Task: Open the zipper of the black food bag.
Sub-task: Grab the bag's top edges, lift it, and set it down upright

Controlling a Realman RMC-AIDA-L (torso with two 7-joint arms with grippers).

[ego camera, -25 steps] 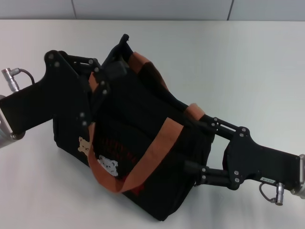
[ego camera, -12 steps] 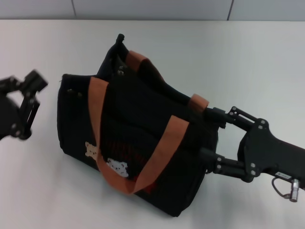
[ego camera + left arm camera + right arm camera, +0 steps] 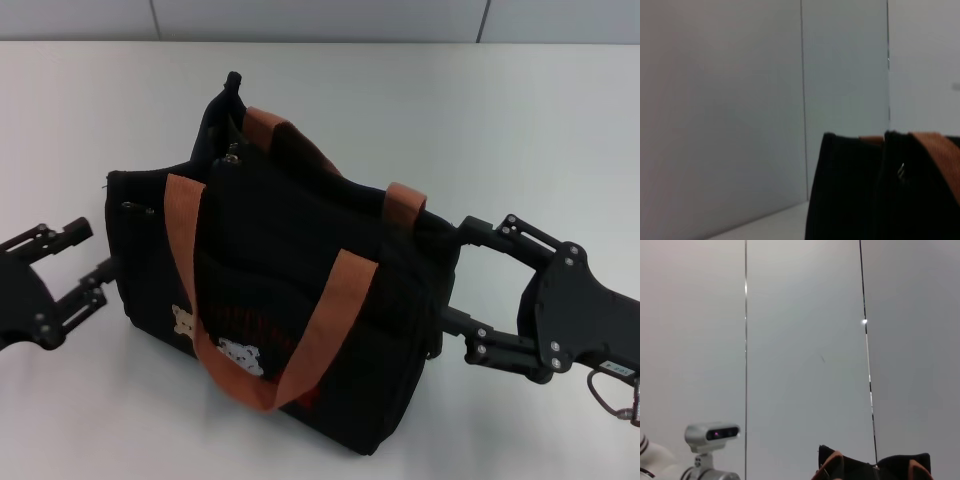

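The black food bag (image 3: pixel 290 260) stands upright mid-table, one orange-brown handle at the back and the other draped over the front, which carries bear patches (image 3: pixel 240 352). A small metal zipper pull (image 3: pixel 233 151) glints at the top far end. My left gripper (image 3: pixel 100 252) is open just beside the bag's left end, holding nothing. My right gripper (image 3: pixel 456 273) is open at the bag's right end, one finger on each side of its corner. The left wrist view shows the bag's end (image 3: pixel 860 190) close up, and the right wrist view only its top edge (image 3: pixel 875 467).
The bag stands on a white table (image 3: pixel 520 130) with bare surface around it. Grey wall panels (image 3: pixel 320 18) run along the back edge. A camera unit (image 3: pixel 712 432) on a white stand shows in the right wrist view.
My left gripper came off the bag's top left, swung out left, and now sits low beside the bag's end. The bag has straightened and shifted left. My right gripper drew back slightly to the right.
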